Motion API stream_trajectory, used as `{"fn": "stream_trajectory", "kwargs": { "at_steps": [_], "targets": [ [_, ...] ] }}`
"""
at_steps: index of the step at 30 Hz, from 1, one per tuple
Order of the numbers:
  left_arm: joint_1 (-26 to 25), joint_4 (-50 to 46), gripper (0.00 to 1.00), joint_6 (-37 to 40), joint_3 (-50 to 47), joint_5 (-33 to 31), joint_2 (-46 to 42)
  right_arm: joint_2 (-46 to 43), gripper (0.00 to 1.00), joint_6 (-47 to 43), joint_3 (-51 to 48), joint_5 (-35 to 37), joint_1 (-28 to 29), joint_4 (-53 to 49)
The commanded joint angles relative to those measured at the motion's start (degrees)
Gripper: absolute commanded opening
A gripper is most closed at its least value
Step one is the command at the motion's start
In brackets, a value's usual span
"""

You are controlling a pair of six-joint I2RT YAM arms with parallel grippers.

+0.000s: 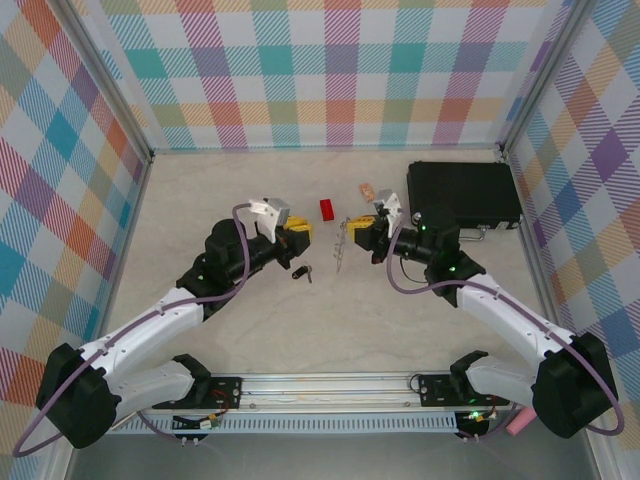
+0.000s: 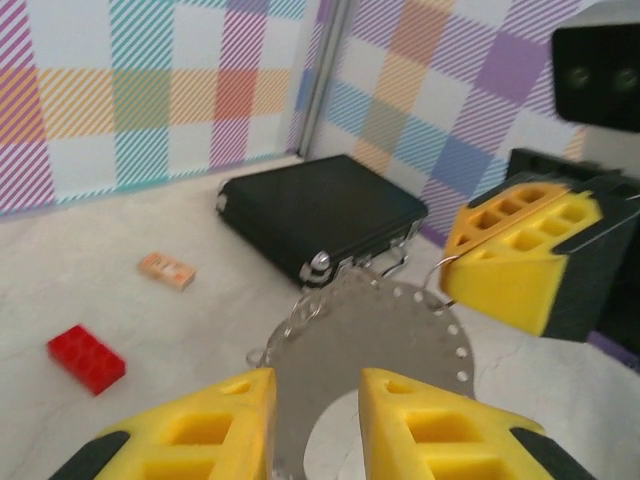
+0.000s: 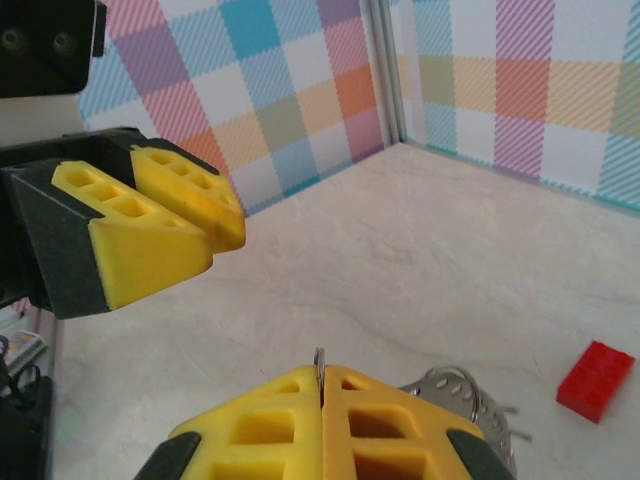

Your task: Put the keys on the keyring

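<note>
My right hand [image 3: 322,385] is clamped on a wire loop [image 3: 319,358] of the keyring [image 2: 370,340], holding it up for threading. My left hand [image 2: 318,392] is apart and empty; the key [image 1: 303,272] lies on the table [image 1: 250,330] near it.

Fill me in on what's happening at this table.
The right tool is shut on a wire loop at the edge of the grey keyring, holding it upright. The left tool faces the ring, fingers apart, holding nothing. The small black-headed key lies on the table between the arms, not yet on the ring.
</note>
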Motion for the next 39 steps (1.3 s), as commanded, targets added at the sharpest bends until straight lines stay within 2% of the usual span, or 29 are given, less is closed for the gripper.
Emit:
{"fn": "stream_trajectory", "kwargs": {
  "at_steps": [1,9,19,30,35,37,39],
  "targets": [
    [0.66,-5.79,0.27,2.58,2.20,-3.58,0.56,-1.23,0.00,-3.81,1.59,4.33,0.96,-3.01],
    [0.75,-11.69,0.27,3.93,2.66,-6.75,3.28,-1.92,0.00,-6.95,1.95,9.96,2.49,-6.46],
    [0.84,-15.26,0.23,7.29,1.00,-7.25,5.90,-2.06,0.00,-7.67,1.59,11.01,2.91,-7.21],
    [1.00,-16.18,0.17,9.76,1.82,-5.56,18.11,-4.34,0.00,-5.84,-0.72,10.35,2.98,-6.15],
    [2.50,-17.62,0.14,5.69,4.51,-6.94,23.26,-6.83,0.00,-5.65,-2.57,11.27,2.94,-6.21],
    [4.08,-16.89,0.15,1.41,4.95,-4.74,24.35,-7.60,0.00,-5.56,-3.02,11.27,2.94,-5.87],
    [4.35,-15.06,0.21,-2.55,4.50,-3.25,24.68,-7.81,0.00,-5.48,-3.12,11.28,2.98,-5.64]
  ]
}}
